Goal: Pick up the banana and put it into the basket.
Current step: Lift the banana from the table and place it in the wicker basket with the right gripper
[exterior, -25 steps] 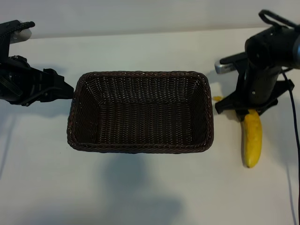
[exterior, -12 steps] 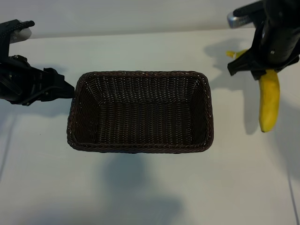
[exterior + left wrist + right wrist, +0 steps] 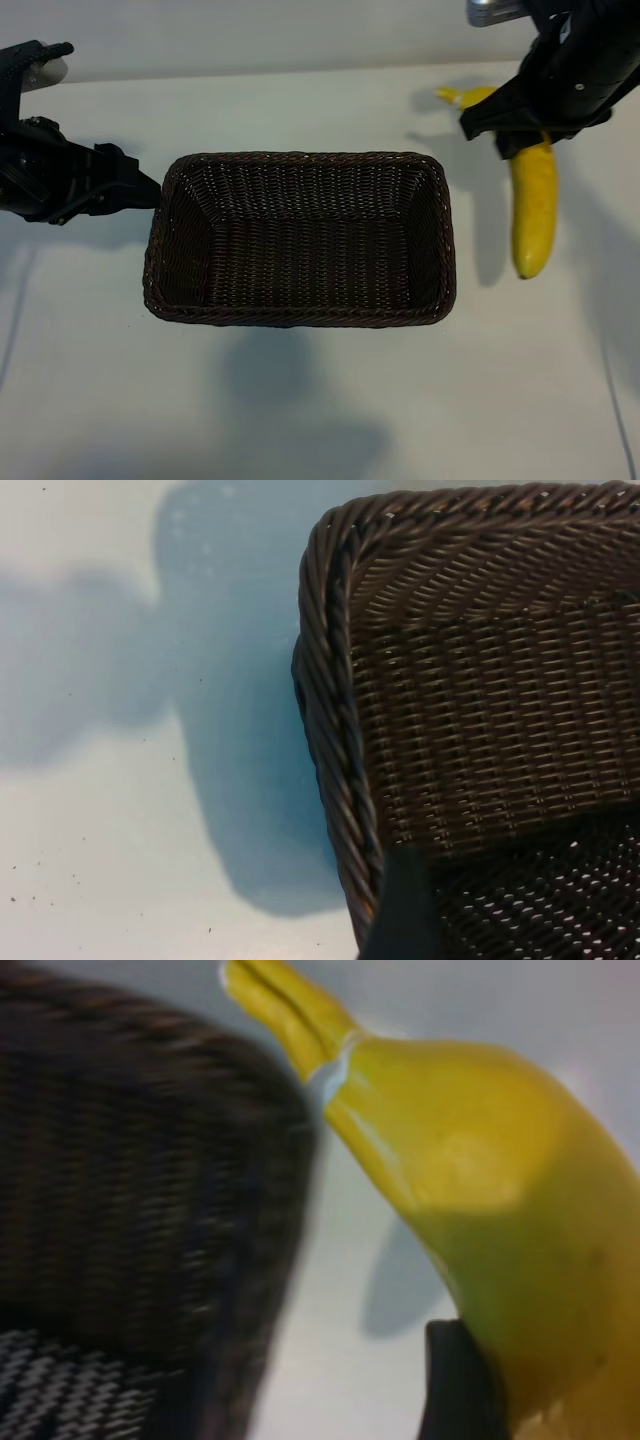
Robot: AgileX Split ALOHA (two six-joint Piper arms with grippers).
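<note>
The right tool [image 3: 530,135] is gripping the banana [image 3: 533,210] near its stem end and has been carrying it up off the counter [image 3: 300,400]: a second ago the fruit was lying flat beneath the tool, and now it is hanging below it, its shadow falling well apart from it on the surface. The stem tip is poking out on the far side of the tool, while the long yellow body is dangling toward the camera. The banana is now hanging clear of the counter, just beside the right end of the basket [image 3: 300,310] and not yet over it; the right wrist view is showing the woven rim close alongside the fruit. The pick-up appears to be done, so what is remaining is probably the carry sideways over the rim and the release. The left tool [image 3: 135,190] is sitting with its jaws wide, parked just beside the basket's left end, with nothing in it
</note>
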